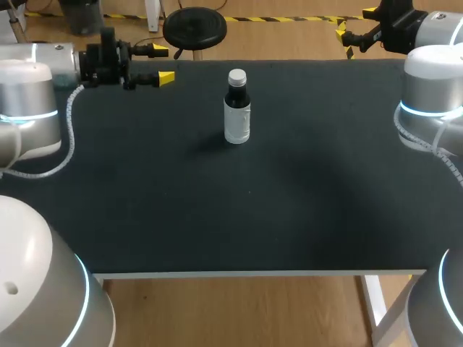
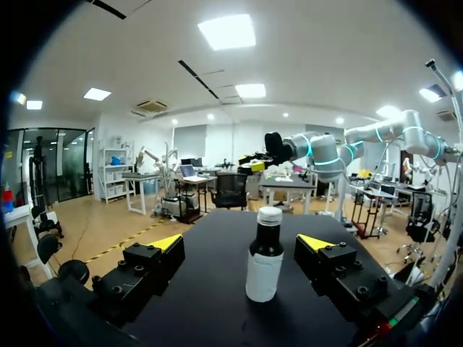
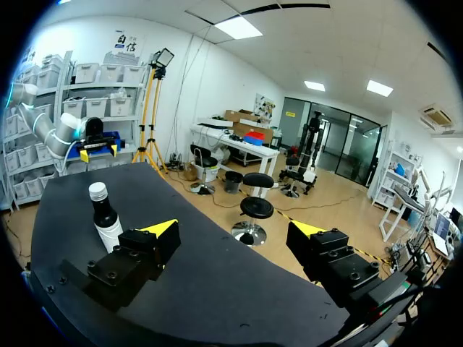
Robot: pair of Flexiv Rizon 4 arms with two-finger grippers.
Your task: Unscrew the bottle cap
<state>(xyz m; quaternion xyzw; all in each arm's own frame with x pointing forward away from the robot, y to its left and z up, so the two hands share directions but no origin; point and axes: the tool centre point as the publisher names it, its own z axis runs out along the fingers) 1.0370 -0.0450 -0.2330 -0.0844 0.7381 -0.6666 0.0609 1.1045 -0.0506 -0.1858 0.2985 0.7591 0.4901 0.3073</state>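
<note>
**Left gripper** (image 2: 241,243): open. Its two yellow-tipped fingers (image 2: 168,243) are spread wide and nothing touches them. It is held over the far left corner of the surface (image 1: 217,217) and points across it toward the right side.

**Right gripper** (image 3: 234,230): also open and holding nothing. It sits at the far right corner, at or just past the far edge of the surface.

**Bottle** (image 1: 237,116): a dark bottle standing upright on the black surface, toward the far edge and slightly left of the middle. It is well apart from both grippers.
- In the left wrist view it stands ahead of the left gripper, in line with the gap between the fingers, with neither finger in contact.
- In the right wrist view it stands ahead of the right gripper and off to one side, outside the gap.

**Cap** (image 1: 237,76): pale and round, seated on the bottle's narrow neck.

**Label** (image 2: 264,276): white, wrapping the lower body of the bottle.

**Right arm** (image 2: 325,155): seen from the left wrist beyond the bottle, raised over the far side of the surface.

**Left arm** (image 3: 51,130): seen from the right wrist beyond the bottle, likewise raised.
</note>
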